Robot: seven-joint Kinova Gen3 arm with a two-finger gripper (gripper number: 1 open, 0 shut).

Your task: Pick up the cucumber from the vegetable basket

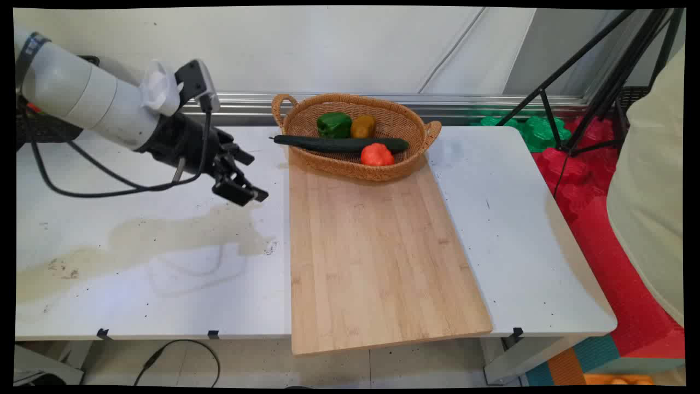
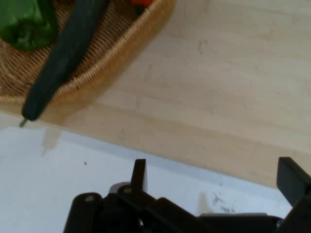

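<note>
White table [image 1: 136,262], one basket [image 1: 350,167], four vegetables.

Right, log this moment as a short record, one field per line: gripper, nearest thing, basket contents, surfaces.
gripper: gripper open, holding nothing, above the white table left of the board
nearest thing: stem end of the cucumber, which pokes out over the basket's rim towards it
basket: wicker basket standing on the far end of the wooden cutting board
contents: cucumber, green pepper, yellow-brown pepper, red tomato
table marks: a brownish stain below the gripper
</note>
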